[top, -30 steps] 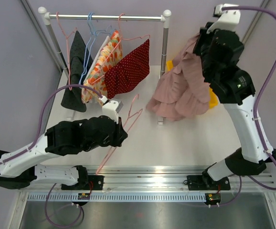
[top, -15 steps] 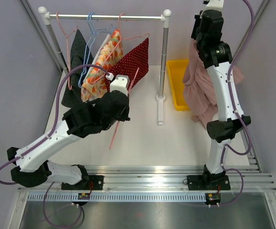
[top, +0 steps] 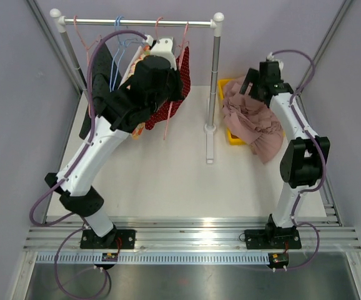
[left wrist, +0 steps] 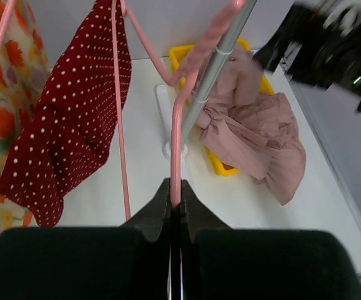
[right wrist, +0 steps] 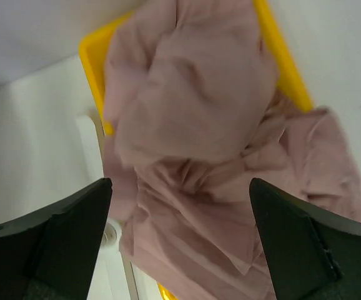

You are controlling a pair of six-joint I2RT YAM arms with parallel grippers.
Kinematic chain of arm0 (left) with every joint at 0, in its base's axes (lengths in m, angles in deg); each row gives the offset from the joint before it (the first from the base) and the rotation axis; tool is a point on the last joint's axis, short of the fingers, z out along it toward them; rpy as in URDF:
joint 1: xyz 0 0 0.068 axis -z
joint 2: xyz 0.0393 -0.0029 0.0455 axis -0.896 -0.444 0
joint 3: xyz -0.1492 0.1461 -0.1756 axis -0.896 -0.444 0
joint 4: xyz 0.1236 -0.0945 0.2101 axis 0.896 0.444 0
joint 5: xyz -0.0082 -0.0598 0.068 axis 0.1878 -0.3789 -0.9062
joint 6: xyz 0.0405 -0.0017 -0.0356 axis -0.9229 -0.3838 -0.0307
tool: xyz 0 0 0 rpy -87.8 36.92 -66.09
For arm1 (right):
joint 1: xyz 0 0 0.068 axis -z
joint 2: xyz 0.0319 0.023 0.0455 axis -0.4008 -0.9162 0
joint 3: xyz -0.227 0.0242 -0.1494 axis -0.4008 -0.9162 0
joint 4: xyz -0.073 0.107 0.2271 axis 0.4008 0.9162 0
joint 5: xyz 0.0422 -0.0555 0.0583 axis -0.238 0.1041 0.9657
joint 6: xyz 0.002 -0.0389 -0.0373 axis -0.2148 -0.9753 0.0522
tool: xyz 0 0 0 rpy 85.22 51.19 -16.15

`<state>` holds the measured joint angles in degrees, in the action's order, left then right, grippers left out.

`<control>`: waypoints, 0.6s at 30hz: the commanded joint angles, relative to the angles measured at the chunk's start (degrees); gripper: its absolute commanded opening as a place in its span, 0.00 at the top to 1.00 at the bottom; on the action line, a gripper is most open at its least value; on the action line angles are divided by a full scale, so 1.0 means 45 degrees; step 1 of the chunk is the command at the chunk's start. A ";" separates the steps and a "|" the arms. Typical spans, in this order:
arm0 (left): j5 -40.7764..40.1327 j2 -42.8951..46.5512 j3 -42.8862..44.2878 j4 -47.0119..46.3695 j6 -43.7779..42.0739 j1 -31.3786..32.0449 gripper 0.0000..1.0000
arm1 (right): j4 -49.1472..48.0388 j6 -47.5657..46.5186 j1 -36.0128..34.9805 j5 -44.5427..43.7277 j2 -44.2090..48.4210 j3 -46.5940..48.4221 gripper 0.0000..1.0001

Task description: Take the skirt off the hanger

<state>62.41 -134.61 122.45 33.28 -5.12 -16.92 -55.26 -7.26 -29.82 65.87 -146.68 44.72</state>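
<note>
Entry: my left gripper [left wrist: 175,187], clenched on the bare pink hanger [left wrist: 176,156] rising ahead beside the rack post [left wrist: 221,50]; my right gripper [right wrist: 179,184], spread and empty, with the skirt [right wrist: 193,112] heaped beneath over the yellow bin [right wrist: 285,62]; hazard: the hook snags the post, twisting the hanger loose.

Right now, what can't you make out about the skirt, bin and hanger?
- Inside the yellow bin: pink skirt covers it in every view.
- Whether pink hanger's hook sits on the rail: cut off in left wrist view, tiny from above.
- Whether right gripper touches skirt: right wrist view blurred.
</note>
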 commanded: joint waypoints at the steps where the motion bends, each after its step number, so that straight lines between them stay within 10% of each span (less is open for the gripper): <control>1: 0.1431 -0.1202 0.2566 -0.0631 -0.0479 -0.0712 1.00 | -0.1276 0.2225 -0.0068 0.1962 0.2525 -0.4175 0.01; 7: 0.3170 -0.2355 0.2731 -0.2797 0.0026 -0.1455 1.00 | -0.3007 0.2913 -0.0399 0.3781 0.5617 -0.9150 0.01; 18: 0.4794 -0.4488 0.3631 -0.3971 0.1201 -0.2140 1.00 | -0.2519 0.2171 -0.0771 0.4153 0.8121 -1.1481 0.01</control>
<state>80.88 -155.77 136.57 19.12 -0.99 -26.84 -65.32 3.21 -33.17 82.64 -112.04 -5.46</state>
